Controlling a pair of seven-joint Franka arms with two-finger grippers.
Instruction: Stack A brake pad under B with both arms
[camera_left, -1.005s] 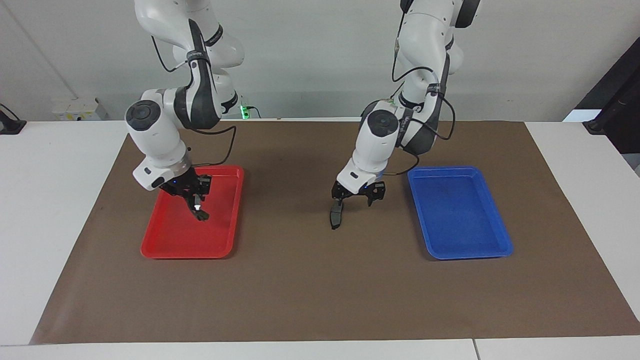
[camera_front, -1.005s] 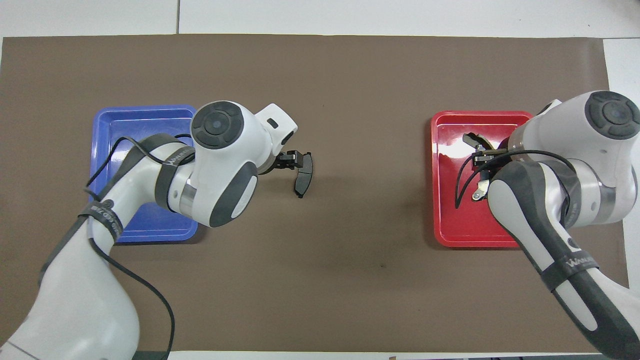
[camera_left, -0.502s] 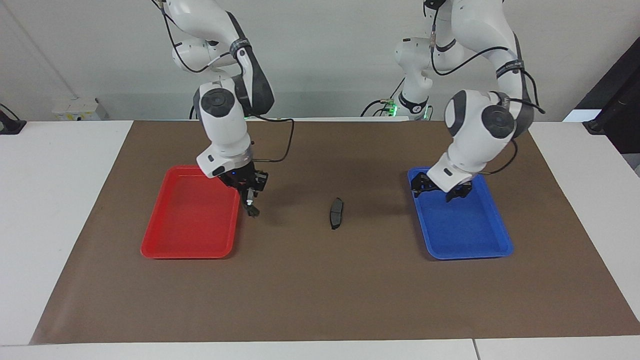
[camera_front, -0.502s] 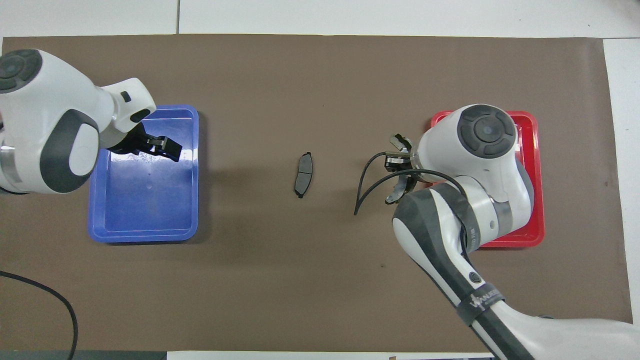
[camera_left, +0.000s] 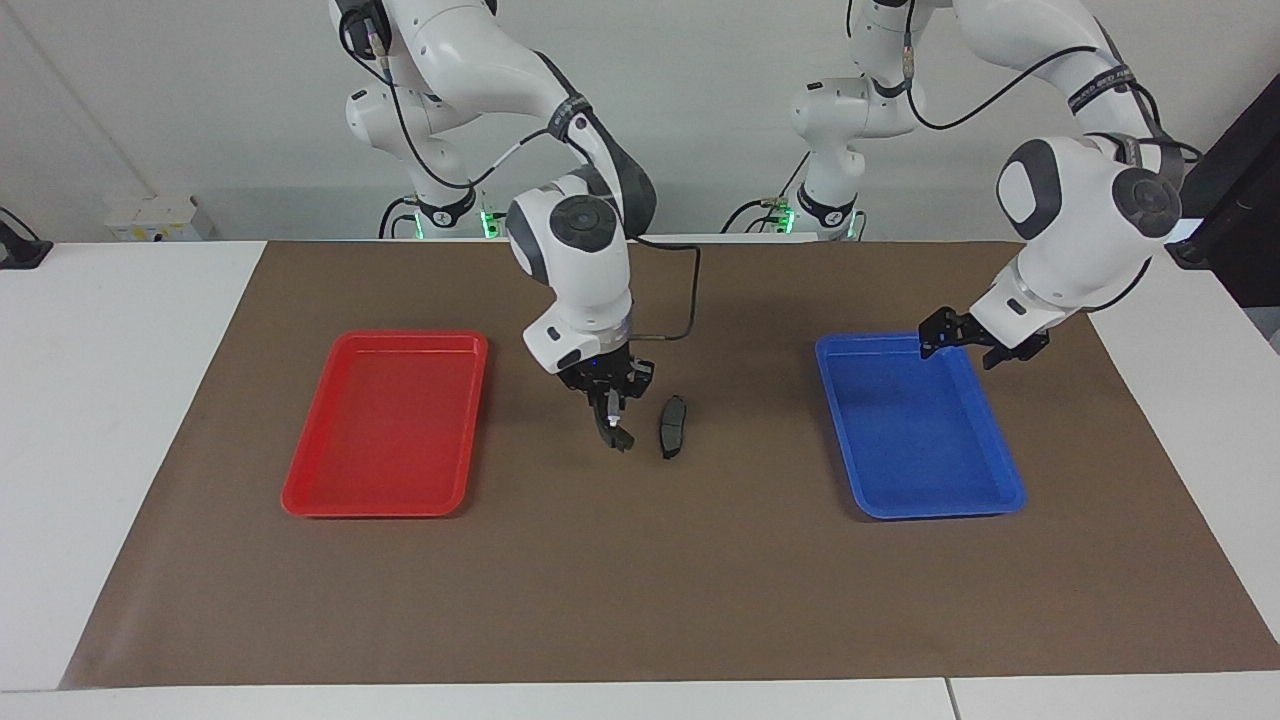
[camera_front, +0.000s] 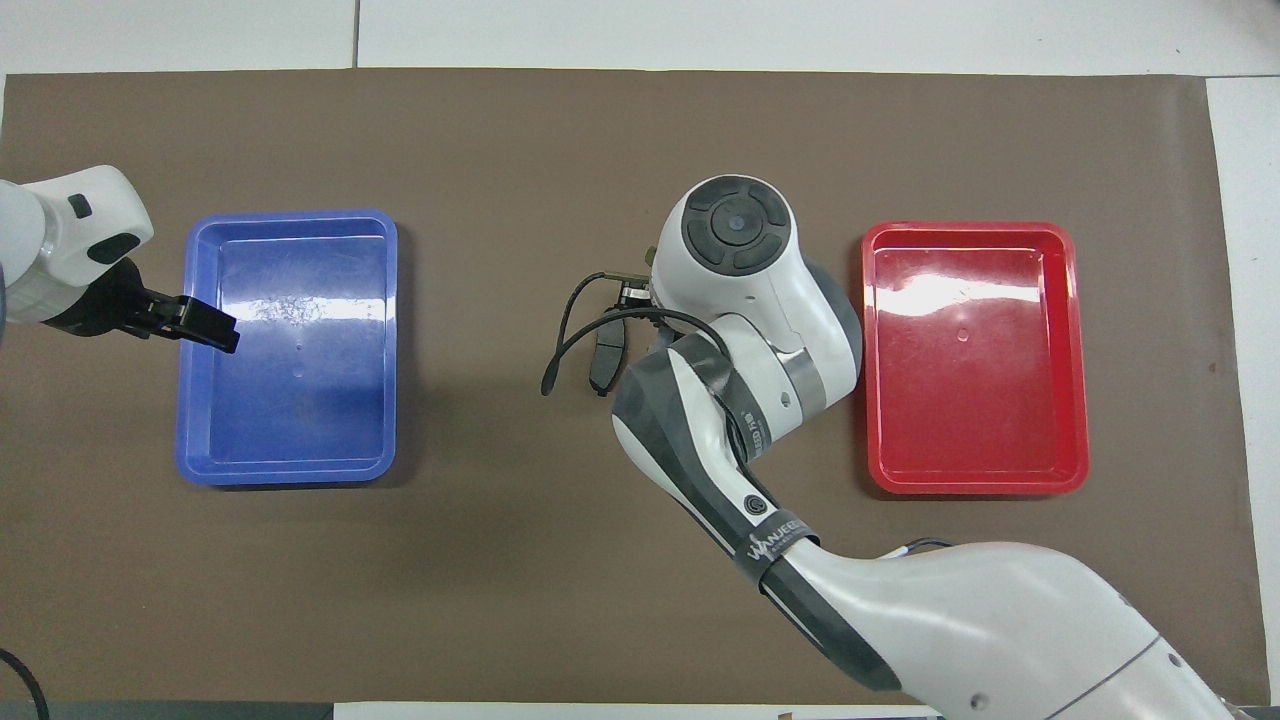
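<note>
The right gripper (camera_left: 612, 412), fingers clamped on B (camera_left: 617, 434), hung just beside the A brake pad (camera_left: 672, 427) lying on the mat (camera_left: 640, 580), while the left gripper (camera_left: 984, 345) hovered spread open and empty.

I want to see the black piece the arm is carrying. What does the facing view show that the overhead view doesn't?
Only the facing view shows B hanging from the right gripper, beside the A brake pad. Only the overhead view shows the right arm covering that gripper. Both show the pad on the mat, the red tray, the blue tray, and the open left gripper near it.
</note>
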